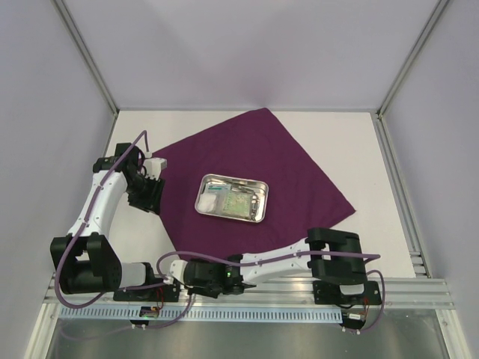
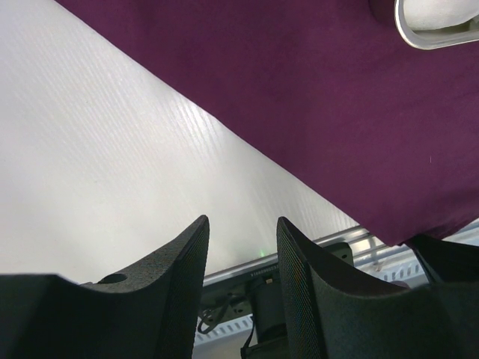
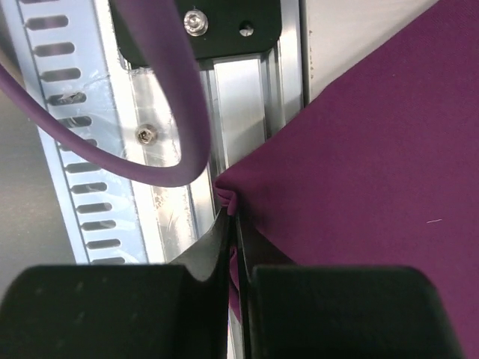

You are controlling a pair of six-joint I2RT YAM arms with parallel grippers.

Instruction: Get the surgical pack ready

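A deep-purple fabric sheet (image 1: 254, 172) lies flat on the table like a diamond. A small shiny steel tray (image 1: 232, 198) sits on its middle and holds white gauze and clear packets. My right gripper (image 1: 187, 271) is at the sheet's near corner and is shut on that corner (image 3: 233, 200), over the metal rail. My left gripper (image 1: 146, 196) is open and empty beside the sheet's left edge; in the left wrist view its fingers (image 2: 299, 254) hover over bare table, with the sheet (image 2: 314, 112) and the tray's rim (image 2: 419, 37) beyond.
A slotted aluminium rail (image 1: 247, 299) runs along the near table edge, with a purple cable (image 3: 172, 112) looping over it. White walls and frame posts close in the left, back and right sides.
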